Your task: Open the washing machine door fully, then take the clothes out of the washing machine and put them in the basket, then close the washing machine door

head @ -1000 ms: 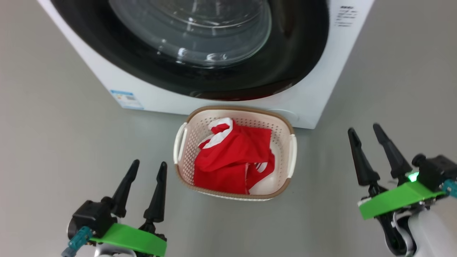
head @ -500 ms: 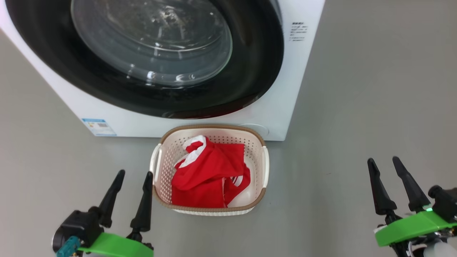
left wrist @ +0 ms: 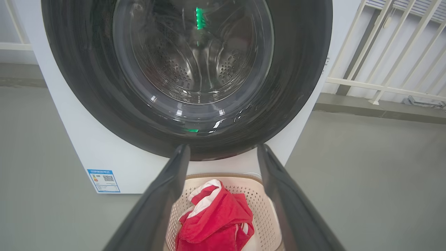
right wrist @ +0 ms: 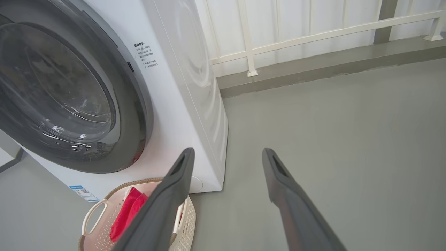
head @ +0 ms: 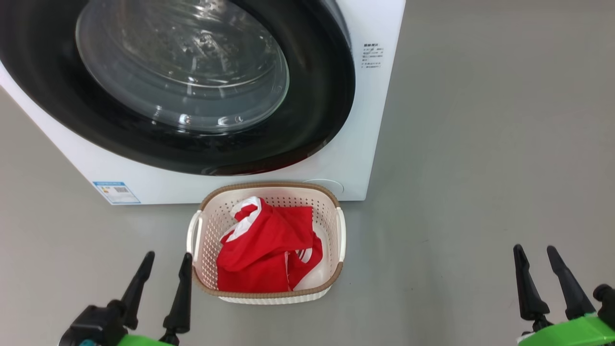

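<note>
The washing machine door (head: 182, 72) lies flat against the white washing machine (head: 375, 96), its black rim unbroken around the glass. In front of it on the floor stands the basket (head: 211, 226) with the red and white clothes (head: 262, 250) piled inside. My left gripper (head: 168, 254) is open and empty just left of the basket. Far to the right over bare floor, my right gripper (head: 534, 248) is open and empty too. The left wrist view looks past the left gripper (left wrist: 223, 146) at the door (left wrist: 193, 52), the steel drum behind the glass and the clothes (left wrist: 212, 223).
Grey floor (head: 480, 168) spreads wide to the right of the machine. A white railing (right wrist: 247, 42) and a low kerb run behind the machine in the right wrist view. A blue label (head: 116, 191) sits on the machine's lower left front.
The head camera has shifted, so machine and basket sit lower and further left in the picture. My right gripper has drawn away to the right of the basket. Both grippers stay open.
</note>
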`<state>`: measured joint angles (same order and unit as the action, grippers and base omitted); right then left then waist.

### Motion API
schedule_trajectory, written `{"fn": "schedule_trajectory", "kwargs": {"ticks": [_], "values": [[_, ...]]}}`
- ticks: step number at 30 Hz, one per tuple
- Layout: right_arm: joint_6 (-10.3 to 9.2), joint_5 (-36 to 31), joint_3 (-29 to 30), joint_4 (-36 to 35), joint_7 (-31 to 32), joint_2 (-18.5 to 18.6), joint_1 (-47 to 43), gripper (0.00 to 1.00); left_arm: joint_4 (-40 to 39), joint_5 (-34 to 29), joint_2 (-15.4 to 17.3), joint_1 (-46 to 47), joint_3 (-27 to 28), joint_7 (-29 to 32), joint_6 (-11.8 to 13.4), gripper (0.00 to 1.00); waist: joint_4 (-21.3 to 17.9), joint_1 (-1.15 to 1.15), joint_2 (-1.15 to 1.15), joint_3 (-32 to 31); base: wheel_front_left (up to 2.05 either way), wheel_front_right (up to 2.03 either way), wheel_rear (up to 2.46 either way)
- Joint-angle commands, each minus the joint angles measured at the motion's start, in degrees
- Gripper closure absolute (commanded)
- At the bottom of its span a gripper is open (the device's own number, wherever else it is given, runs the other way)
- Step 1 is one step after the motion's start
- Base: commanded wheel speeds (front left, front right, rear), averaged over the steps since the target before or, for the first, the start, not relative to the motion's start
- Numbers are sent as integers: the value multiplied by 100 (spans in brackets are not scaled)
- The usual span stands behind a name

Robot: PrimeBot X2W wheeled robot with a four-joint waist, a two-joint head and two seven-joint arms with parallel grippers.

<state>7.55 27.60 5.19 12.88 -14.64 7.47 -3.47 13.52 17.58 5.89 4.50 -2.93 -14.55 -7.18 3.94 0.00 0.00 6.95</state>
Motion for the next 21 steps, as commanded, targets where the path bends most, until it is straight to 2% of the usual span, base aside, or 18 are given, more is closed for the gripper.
{"fn": "schedule_trajectory", "kwargs": {"ticks": [1, 21], "values": [[-6, -51, -75, -156, -36, 75, -32, 0, -167, -55, 88, -12, 237, -45, -31, 0, -20, 0, 0, -35, 0, 0, 0], [-6, -74, 24, -180, -36, 9, -49, 0, -223, -38, 1, -101, 330, -45, -31, 0, -23, 0, 0, -50, 0, 0, 0]]}}
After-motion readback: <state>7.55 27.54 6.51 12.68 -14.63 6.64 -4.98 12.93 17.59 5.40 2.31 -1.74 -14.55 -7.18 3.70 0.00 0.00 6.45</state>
